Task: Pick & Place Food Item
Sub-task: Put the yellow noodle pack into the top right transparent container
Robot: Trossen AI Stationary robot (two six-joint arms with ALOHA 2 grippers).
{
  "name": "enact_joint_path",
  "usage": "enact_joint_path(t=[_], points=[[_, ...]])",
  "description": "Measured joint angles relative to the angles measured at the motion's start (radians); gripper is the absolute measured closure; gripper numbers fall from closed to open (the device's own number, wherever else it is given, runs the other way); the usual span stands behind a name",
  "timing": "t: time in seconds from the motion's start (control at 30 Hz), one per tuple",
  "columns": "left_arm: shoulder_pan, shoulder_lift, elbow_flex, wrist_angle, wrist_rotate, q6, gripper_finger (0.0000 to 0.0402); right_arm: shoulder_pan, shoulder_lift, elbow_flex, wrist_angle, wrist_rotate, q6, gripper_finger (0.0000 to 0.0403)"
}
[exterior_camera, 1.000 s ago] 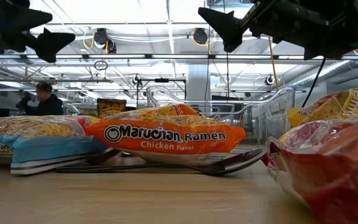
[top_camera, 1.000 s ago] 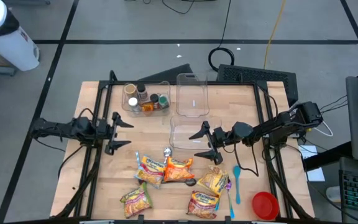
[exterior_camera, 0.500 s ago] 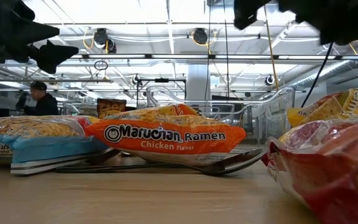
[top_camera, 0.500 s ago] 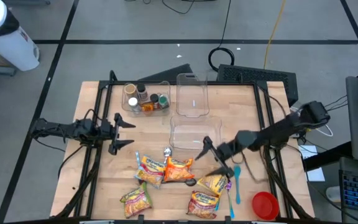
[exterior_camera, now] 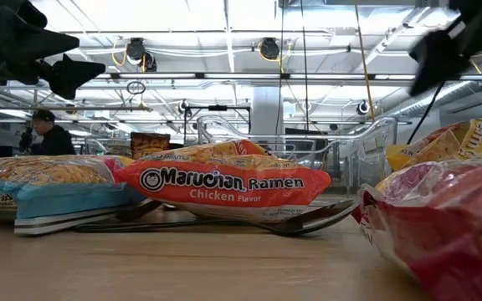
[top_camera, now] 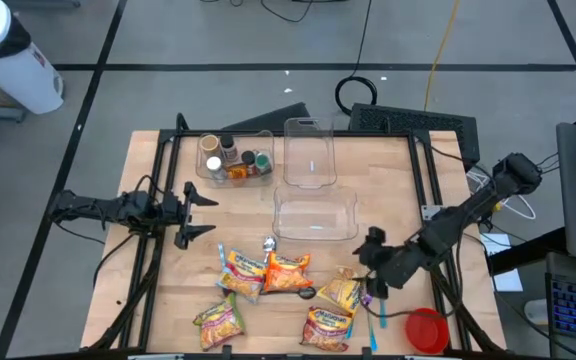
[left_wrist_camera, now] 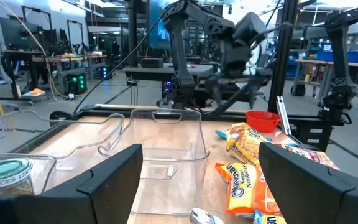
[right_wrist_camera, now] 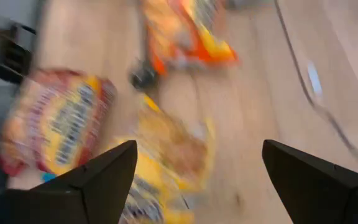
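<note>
Several ramen packets lie flat near the table's near edge: an orange one (top_camera: 288,272), a blue-edged one (top_camera: 241,270), a yellow one (top_camera: 343,291), a red-and-yellow one (top_camera: 327,328) and one more (top_camera: 219,320). My right gripper (top_camera: 367,265) is open above the yellow packet (right_wrist_camera: 166,162) and touches nothing; it also shows in the low view (exterior_camera: 442,50). My left gripper (top_camera: 193,210) is open and empty over the table's left part. It faces a clear container (left_wrist_camera: 166,140).
Two clear containers (top_camera: 315,215) (top_camera: 310,152) stand mid-table. A bin of spice jars (top_camera: 236,158) stands at the far left. A blue spoon (top_camera: 380,290) and a red bowl (top_camera: 426,330) lie near the right front corner. A metal spoon (top_camera: 268,243) lies by the packets.
My right gripper has swung from beside the near clear container toward the table's near edge and a little to the right, ending over the yellow ramen packet, and has turned as it went. It has stayed open. The packets have not moved.
</note>
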Motion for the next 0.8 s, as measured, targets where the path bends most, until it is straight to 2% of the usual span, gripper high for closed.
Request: enact_joint_path(t=[0.13,0.3,0.47,0.8], points=[[0.000,0.000,0.001,0.000,0.000,0.000,0.0078,0.029,0.025,0.000,-0.100,0.005,0.128,0.0072],[0.000,0.000,0.001,0.000,0.000,0.000,0.0078,0.058,0.089,0.000,-0.056,0.000,0.125,0.0101],[0.000,0.000,0.001,0.000,0.000,0.000,0.0078,0.060,0.145,-0.001,-0.034,-0.056,0.125,0.0124],[0.000,0.000,0.001,-0.001,0.000,0.000,0.0078,0.058,0.154,-0.002,-0.033,-0.074,0.135,0.0175]])
